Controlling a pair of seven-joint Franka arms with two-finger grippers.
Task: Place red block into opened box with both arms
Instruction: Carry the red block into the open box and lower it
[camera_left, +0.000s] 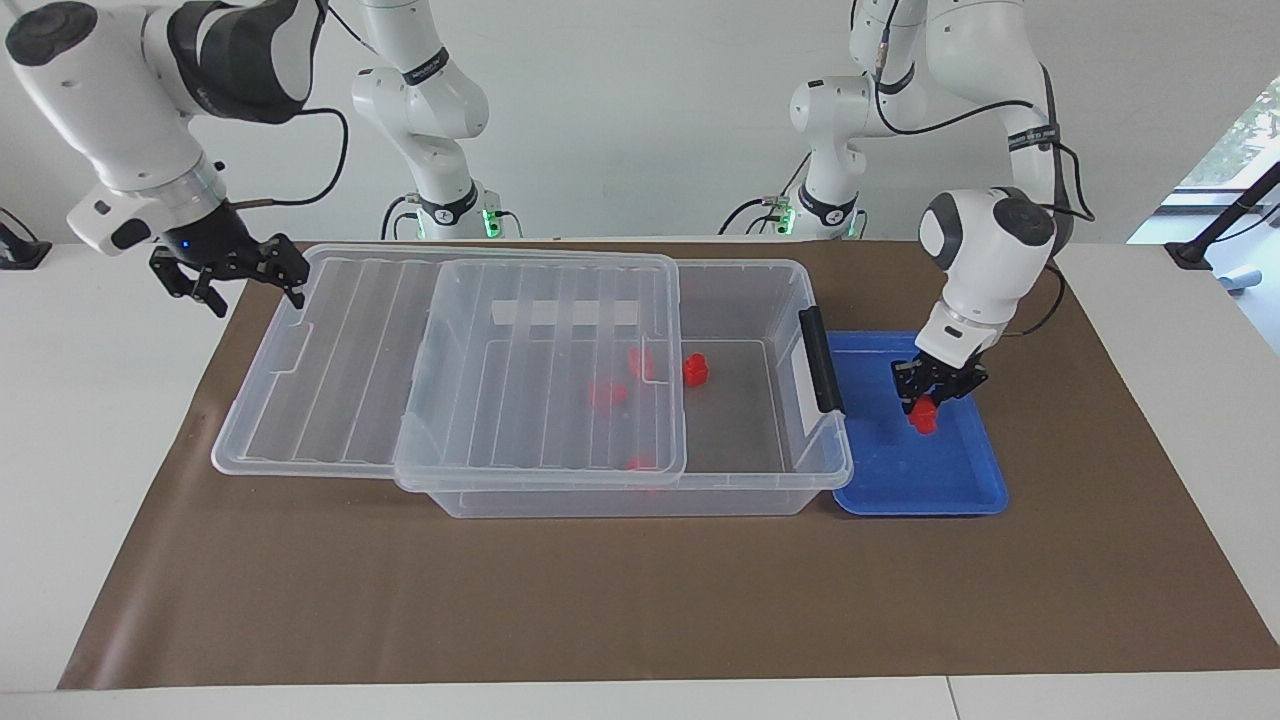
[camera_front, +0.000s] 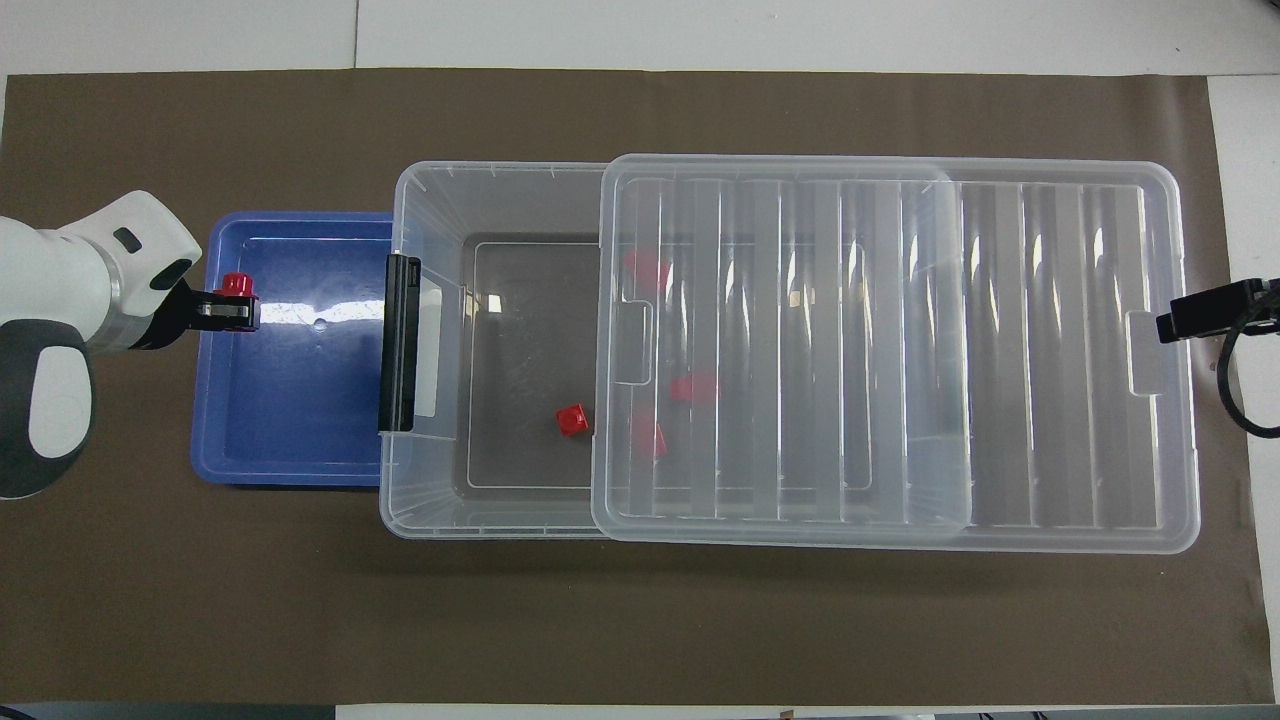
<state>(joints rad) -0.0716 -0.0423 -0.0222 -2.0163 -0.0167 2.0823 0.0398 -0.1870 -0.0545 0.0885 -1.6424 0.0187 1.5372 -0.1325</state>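
The left tool (camera_front: 232, 312) was closed on the red block (camera_front: 237, 285) over the blue tray (camera_front: 290, 440) — lifted clear, I think, so it could travel to the box (camera_front: 430, 200). The lid (camera_front: 900, 350) was slid toward the right arm's end, leaving an opening by the tray. There the right tool (camera_left: 232, 272) hung wide open — waiting.
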